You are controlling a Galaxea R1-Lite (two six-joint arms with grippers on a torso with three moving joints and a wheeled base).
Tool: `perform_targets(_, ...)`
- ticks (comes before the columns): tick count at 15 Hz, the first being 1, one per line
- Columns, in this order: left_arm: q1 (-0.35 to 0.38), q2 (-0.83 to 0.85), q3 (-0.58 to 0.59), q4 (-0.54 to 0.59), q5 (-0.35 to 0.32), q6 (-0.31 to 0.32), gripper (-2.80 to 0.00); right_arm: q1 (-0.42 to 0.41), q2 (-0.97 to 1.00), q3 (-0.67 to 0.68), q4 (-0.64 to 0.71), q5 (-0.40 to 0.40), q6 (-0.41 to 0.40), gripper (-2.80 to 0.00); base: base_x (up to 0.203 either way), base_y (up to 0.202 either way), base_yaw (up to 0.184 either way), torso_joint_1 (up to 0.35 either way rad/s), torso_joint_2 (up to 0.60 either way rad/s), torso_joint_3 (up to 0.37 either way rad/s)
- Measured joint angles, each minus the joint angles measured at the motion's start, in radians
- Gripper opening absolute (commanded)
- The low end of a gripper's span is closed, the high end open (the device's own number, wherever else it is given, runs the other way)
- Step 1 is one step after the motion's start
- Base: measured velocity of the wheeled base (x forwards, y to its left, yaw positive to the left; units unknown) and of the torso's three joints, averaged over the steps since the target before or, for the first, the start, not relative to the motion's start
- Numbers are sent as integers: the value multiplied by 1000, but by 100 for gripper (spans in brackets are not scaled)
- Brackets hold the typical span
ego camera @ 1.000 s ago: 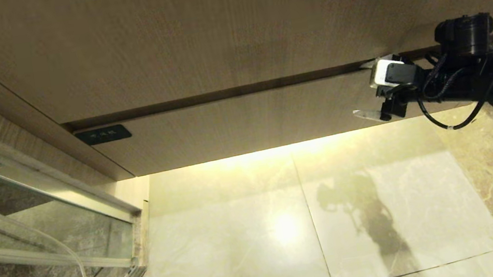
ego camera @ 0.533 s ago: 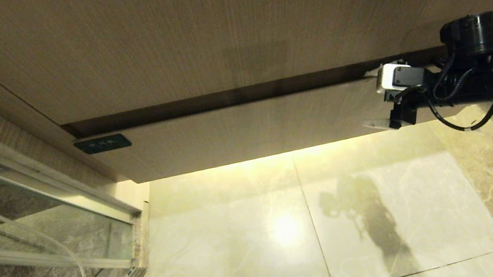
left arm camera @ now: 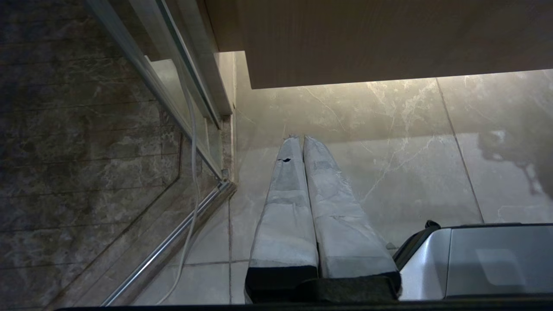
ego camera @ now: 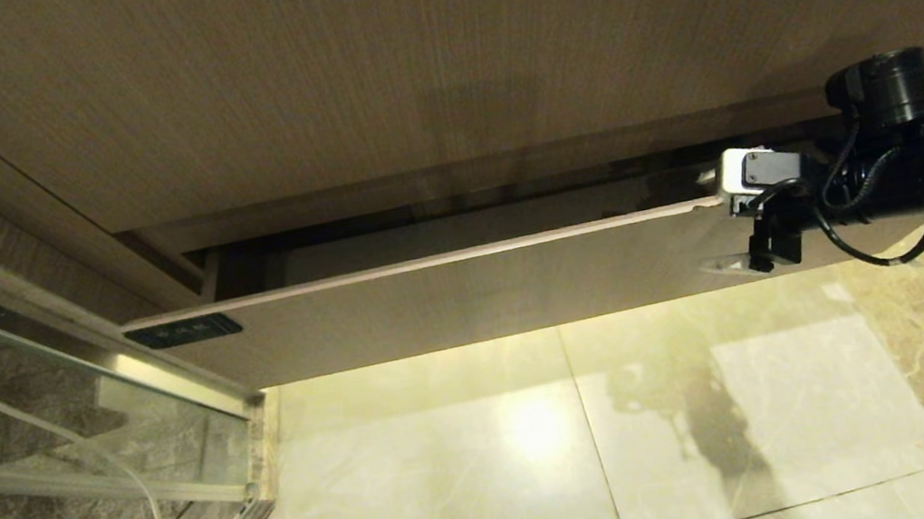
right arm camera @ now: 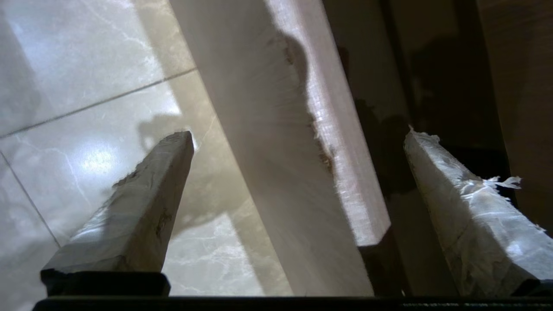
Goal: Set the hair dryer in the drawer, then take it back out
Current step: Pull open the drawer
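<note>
Dim, warm light under the drawer (ego camera: 468, 300) glares off the floor tiles (ego camera: 534, 432).

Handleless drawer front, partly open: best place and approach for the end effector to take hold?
Grip the drawer front's exposed top edge near its right end, coming from the right with one finger behind the panel and one in front. There's no handle, and the open gap behind the panel leaves room; the right end effector already straddles it there, open.

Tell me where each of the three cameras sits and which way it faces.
Head: up high, looking down at the drawer and floor; right gripper straddles the drawer front.
Left wrist: behind the shut left gripper, facing the floor.
Right wrist: behind open fingers around the drawer front.
All three share drawer and floor.
</note>
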Motion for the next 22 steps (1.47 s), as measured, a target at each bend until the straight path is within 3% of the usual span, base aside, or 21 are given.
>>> perform_targets(15,0,0,0,0,-1,0,-280,1,-331,296,92,13,71,0,0,0,0,0,0,0)
perform_targets(20,0,0,0,0,0,0,-280,-16,-521,363,260,17,306,0,0,0,0,0,0,0)
perform_targets(21,0,0,0,0,0,0,-280,-31,-561,381,268,16,346,-280,0,0,0,0,0,0)
perform_targets(22,0,0,0,0,-1,0,-280,-46,-598,400,271,14,358,-280,0,0,0,0,0,0)
